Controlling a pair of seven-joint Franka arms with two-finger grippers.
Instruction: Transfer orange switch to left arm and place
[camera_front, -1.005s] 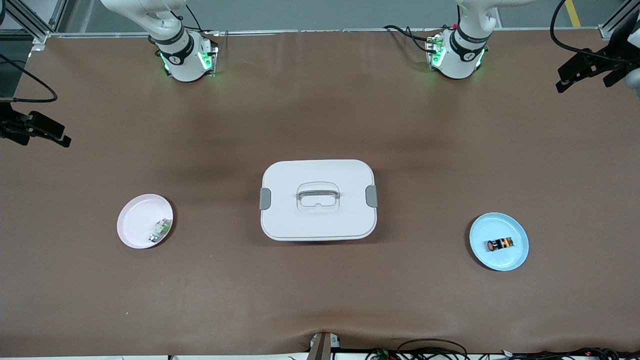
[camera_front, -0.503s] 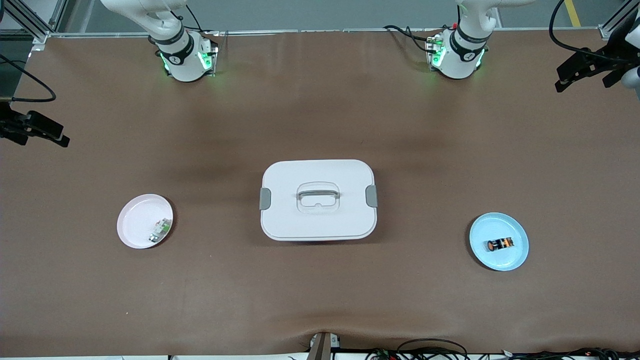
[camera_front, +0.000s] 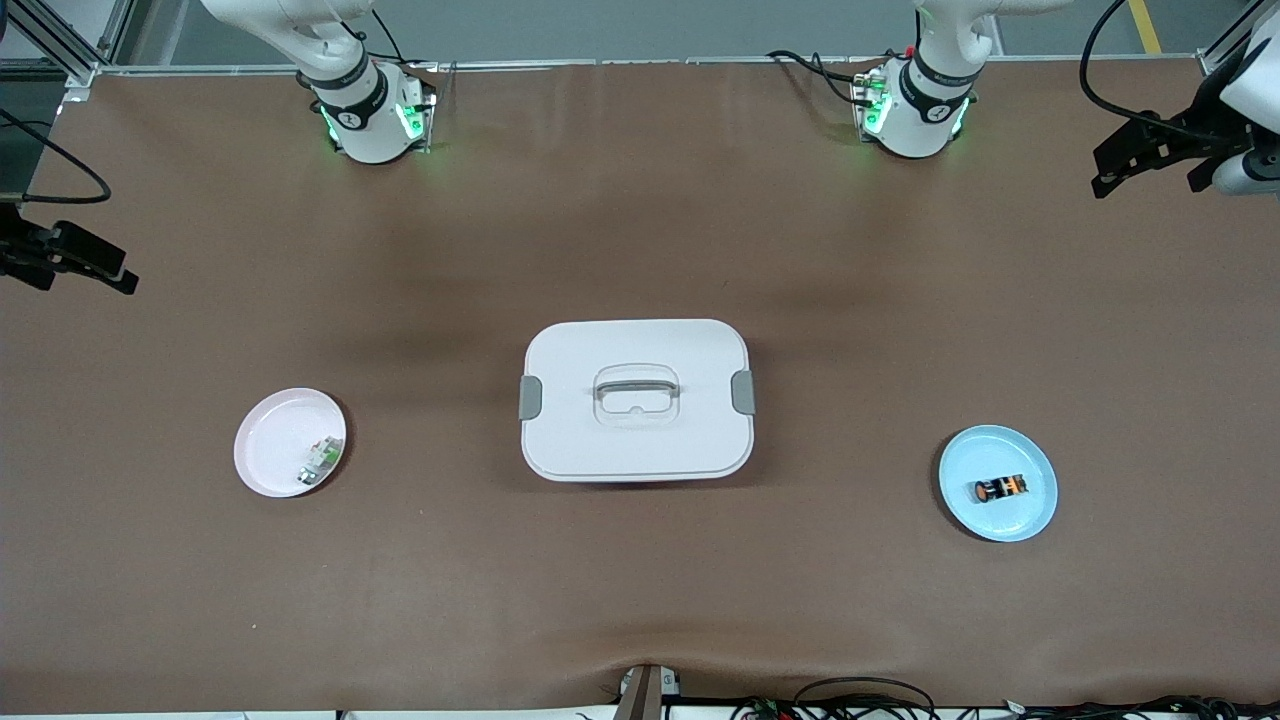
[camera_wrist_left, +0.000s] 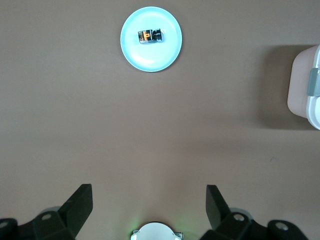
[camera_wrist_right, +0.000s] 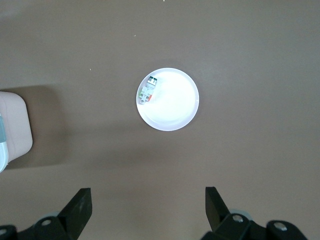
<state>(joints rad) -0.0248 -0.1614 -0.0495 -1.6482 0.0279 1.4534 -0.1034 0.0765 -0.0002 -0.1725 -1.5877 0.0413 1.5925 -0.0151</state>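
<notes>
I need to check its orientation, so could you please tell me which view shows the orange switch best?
The left wrist view: the orange switch lies unobstructed on the blue plate. The front view shows it smaller. The right wrist view misses it.

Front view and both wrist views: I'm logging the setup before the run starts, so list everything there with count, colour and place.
Box: one, white with grey clasps, mid-table.
Blue plate: one, light blue, toward the left arm's end.
Orange switch: one, orange and black, on the blue plate.
Pink plate: one, pale pink, toward the right arm's end.
Green-and-white part: one, on the pink plate.
Table: one, brown.
Left gripper: open, over the table's left-arm end.
Right gripper: open, over the right-arm end.
</notes>
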